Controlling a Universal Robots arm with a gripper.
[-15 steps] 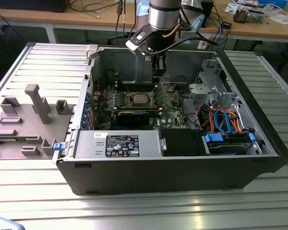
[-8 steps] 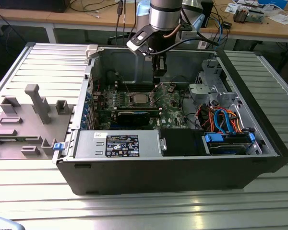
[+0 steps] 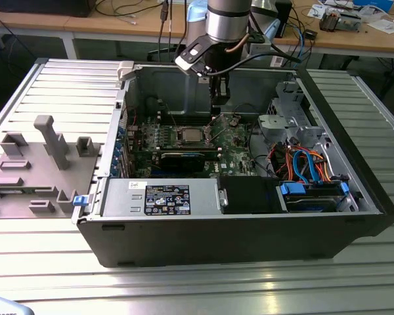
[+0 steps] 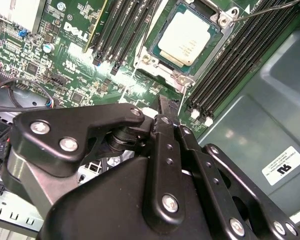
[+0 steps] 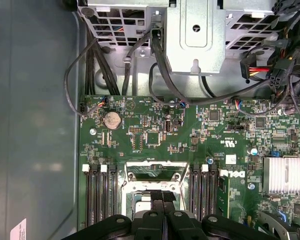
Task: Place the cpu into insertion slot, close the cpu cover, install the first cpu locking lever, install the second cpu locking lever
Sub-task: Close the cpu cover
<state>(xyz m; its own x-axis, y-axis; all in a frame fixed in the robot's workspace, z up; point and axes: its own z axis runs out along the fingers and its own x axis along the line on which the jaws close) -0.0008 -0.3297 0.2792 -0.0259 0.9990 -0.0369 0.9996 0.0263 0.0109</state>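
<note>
The cpu (image 4: 187, 37), a square chip with a silver top, lies flat in the insertion slot (image 4: 155, 62) on the green motherboard (image 4: 65, 60). The silver cpu cover (image 4: 217, 25) frames it. A thin metal lever rod (image 4: 270, 7) sticks out from one socket corner. My gripper (image 5: 163, 196) hangs just above one edge of the slot (image 5: 155, 172), fingers pressed together with nothing seen between them. In the exterior view the gripper (image 3: 217, 105) is inside the open case, beside and above the cpu (image 3: 187, 136).
Black memory slots (image 5: 102, 192) flank the socket on both sides. A coin battery (image 5: 111, 119), a finned heatsink (image 5: 283, 175), a metal drive cage (image 5: 195, 35) and black cables (image 5: 160, 75) surround it. A power supply (image 3: 161, 197) fills the case front; grey fixtures (image 3: 33, 164) sit outside.
</note>
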